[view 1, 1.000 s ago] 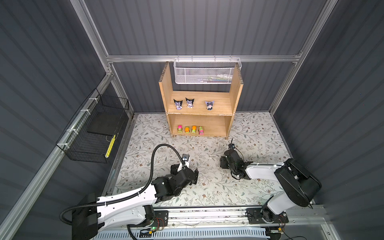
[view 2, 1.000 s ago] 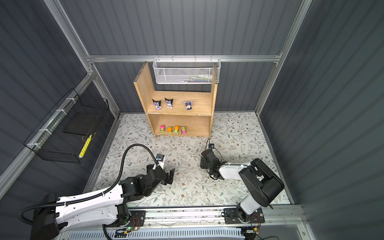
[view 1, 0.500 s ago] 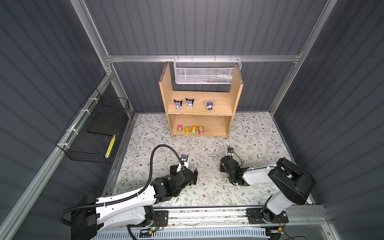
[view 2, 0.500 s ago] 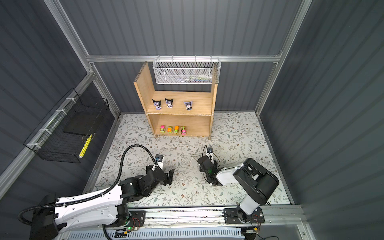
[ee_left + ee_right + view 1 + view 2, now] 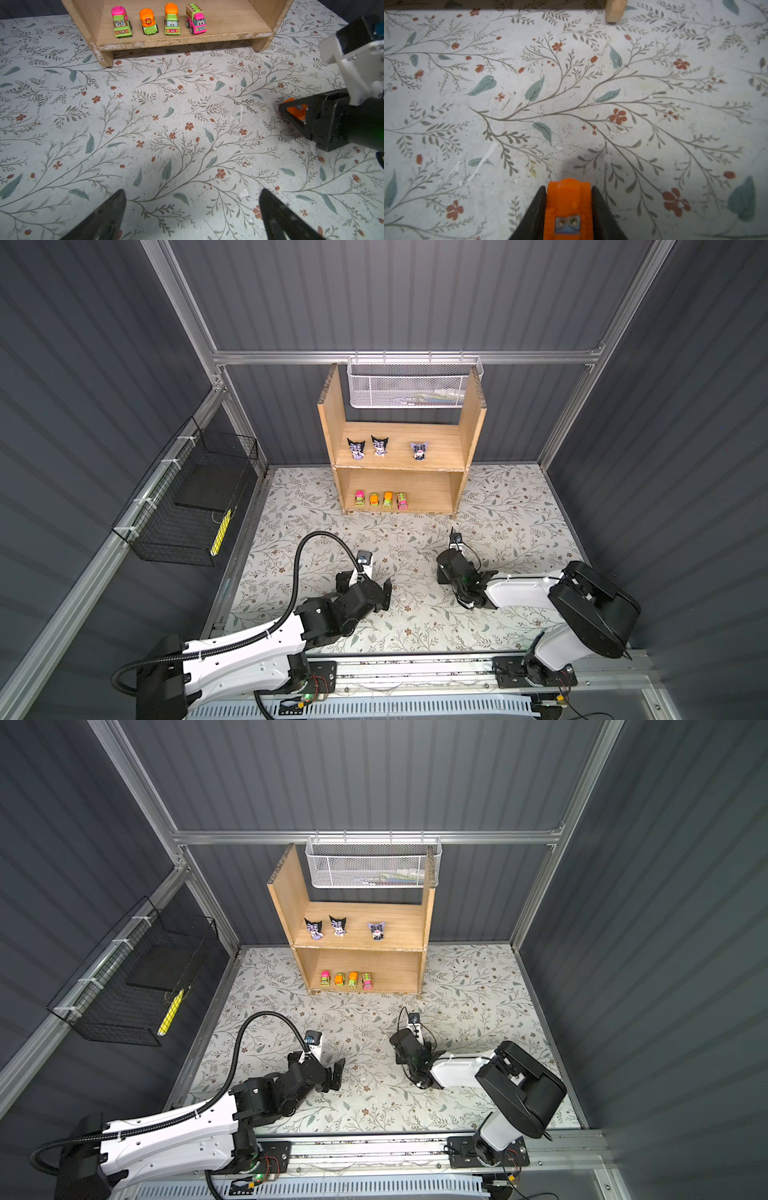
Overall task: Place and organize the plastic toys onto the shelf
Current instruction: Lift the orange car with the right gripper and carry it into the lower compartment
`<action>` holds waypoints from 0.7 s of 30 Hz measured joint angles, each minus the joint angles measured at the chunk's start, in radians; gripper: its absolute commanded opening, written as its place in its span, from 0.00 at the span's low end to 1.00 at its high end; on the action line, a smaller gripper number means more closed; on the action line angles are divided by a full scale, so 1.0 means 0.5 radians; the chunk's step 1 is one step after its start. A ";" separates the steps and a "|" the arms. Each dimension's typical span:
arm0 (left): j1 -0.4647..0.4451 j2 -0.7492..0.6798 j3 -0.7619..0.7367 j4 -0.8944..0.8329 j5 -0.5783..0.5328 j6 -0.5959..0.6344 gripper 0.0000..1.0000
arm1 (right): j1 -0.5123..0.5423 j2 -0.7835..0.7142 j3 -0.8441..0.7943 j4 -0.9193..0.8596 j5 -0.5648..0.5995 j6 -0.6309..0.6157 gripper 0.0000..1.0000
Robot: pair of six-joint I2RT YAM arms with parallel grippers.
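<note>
Orange toy car [image 5: 566, 207]: pinched in right hand [image 5: 568, 190], close over floral worktop [image 5: 519, 506], right of centre in both top views. Shelf [image 5: 330, 423], upper centre: four cars [image 5: 381, 500] on lower tier, three figurines [image 5: 379, 445] on upper tier. Left hand [image 5: 192, 193]: spread, lower centre.

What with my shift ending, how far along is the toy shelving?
Done: three figurines stand on the upper tier of the shelf, and four cars line its lower tier. In hand: the right claw is shut on an orange car, low over the mat. To do: that car must join the row. The left claw is open and empty.
</note>
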 measured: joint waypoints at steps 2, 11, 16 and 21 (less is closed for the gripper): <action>0.000 -0.032 -0.014 -0.021 -0.020 -0.008 1.00 | -0.002 0.002 0.092 -0.043 -0.006 -0.043 0.20; 0.000 -0.191 -0.070 -0.121 -0.114 -0.036 1.00 | -0.069 0.278 0.561 -0.106 -0.092 -0.227 0.19; 0.000 -0.239 -0.070 -0.192 -0.166 -0.045 1.00 | -0.179 0.414 0.793 -0.152 -0.170 -0.303 0.19; 0.000 -0.282 -0.070 -0.252 -0.226 -0.045 1.00 | -0.282 0.539 1.049 -0.188 -0.249 -0.369 0.19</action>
